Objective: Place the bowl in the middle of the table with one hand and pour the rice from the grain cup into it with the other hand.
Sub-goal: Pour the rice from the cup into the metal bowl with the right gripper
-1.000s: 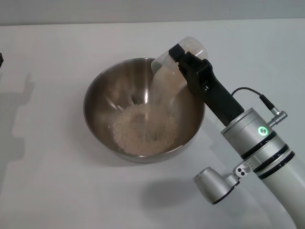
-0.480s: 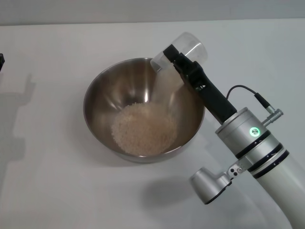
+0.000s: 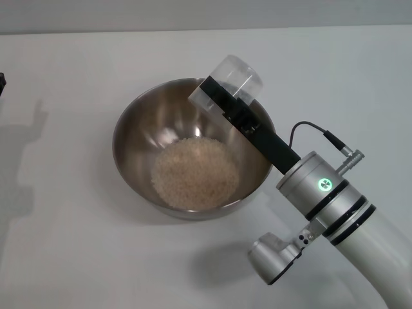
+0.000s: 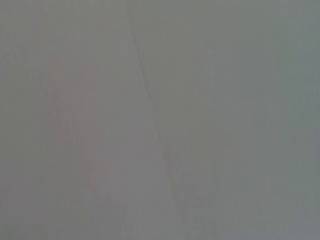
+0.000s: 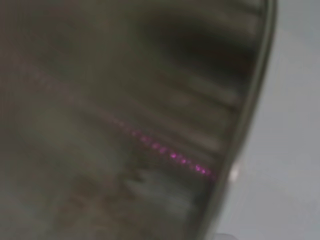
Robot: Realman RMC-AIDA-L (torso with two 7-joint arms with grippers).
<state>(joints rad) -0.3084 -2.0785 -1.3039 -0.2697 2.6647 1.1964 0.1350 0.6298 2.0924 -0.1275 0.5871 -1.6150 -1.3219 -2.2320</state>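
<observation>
The steel bowl (image 3: 129, 119) stands in the middle of the white table (image 3: 71, 257) with a heap of rice (image 3: 195, 172) in its bottom. My right gripper (image 3: 223, 98) is shut on the clear grain cup (image 3: 237, 78), holding it tipped over the bowl's far right rim, mouth toward the bowl. No grains show in the cup and none are falling. The right wrist view shows the bowl's inner wall (image 5: 125, 100) close up, with its rim (image 5: 252, 100) against the table. Of my left arm only a black sliver (image 3: 2, 82) shows at the head view's left edge.
The right arm's silver forearm (image 3: 347, 219) with its green ring light reaches in from the lower right, just past the bowl's right side. The left arm's shadow (image 3: 22, 148) lies on the table at the left. The left wrist view shows only a plain grey surface.
A stream of rice ran from the cup into the bowl a second ago and has stopped. The right arm has shifted left and turned, carrying the cup farther over the bowl.
</observation>
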